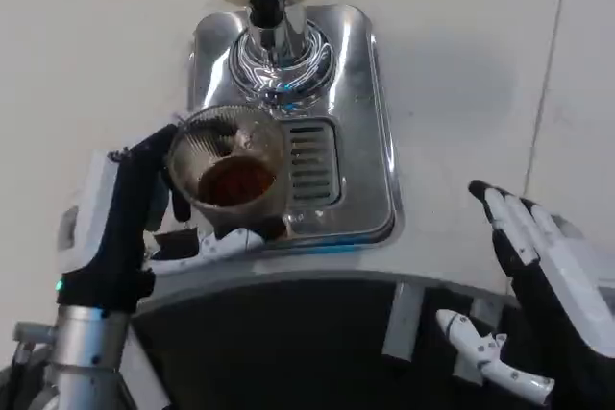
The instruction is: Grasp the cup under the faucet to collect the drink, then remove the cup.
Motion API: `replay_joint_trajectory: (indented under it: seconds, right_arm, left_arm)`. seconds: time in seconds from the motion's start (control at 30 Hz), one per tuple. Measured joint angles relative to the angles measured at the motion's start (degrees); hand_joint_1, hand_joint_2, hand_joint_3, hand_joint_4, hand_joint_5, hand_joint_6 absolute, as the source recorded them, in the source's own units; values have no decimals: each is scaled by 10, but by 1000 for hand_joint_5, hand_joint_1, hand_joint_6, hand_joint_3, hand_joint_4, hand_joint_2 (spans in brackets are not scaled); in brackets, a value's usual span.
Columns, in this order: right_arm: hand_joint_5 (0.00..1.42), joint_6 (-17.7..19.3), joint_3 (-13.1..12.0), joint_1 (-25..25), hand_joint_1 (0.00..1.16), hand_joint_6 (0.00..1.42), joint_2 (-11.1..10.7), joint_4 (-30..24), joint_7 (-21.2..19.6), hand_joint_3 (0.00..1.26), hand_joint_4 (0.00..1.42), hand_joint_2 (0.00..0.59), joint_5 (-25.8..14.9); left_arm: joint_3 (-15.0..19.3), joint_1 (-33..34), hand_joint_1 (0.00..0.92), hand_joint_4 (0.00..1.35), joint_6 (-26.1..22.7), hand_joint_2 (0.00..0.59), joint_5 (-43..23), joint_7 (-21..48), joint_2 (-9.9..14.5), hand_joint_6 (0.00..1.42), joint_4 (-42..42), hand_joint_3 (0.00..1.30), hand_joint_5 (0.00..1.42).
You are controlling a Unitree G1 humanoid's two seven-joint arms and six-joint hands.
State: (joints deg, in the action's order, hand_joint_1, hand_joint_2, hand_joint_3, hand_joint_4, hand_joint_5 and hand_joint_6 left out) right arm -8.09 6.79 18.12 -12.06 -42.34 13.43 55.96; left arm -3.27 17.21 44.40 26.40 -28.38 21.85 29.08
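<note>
While the left hand wraps around the cup, its black palm presses the cup's left side and a white finger curls under the base toward the front. The cup is a clear ribbed glass holding dark reddish-brown drink at its bottom, and it sits over the left edge of the silver drip tray, left of the slotted grate. It is off to the lower left of the faucet, whose black spout hangs above the chrome collar at the back of the tray. Whether the cup rests on the tray or is lifted clear of it cannot be told from this angle.

At the lower right, the right hand is released and grasps nothing: its white and black fingers are spread, pointing up toward the white tabletop, with the thumb sticking out to the left over the dark gap below the tabletop's edge. This hand is well apart from the tray and the cup. The left silver forearm rises from the bottom left corner.
</note>
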Motion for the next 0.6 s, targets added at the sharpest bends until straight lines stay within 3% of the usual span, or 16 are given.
replay_joint_trajectory:
  seconds: [0.2,0.6]
  right_arm:
    - [0,25,-1,-15,264,0,-20,20,-20,0,0,450,0]
    - [0,121,-3,11,288,0,-68,60,-129,0,0,466,12]
  left_arm:
    - [10,-44,785,1075,17,0,-10,36,10,1424,-53,1026,1196]
    - [41,-115,785,1088,40,0,-20,110,28,1424,-141,1036,1210]
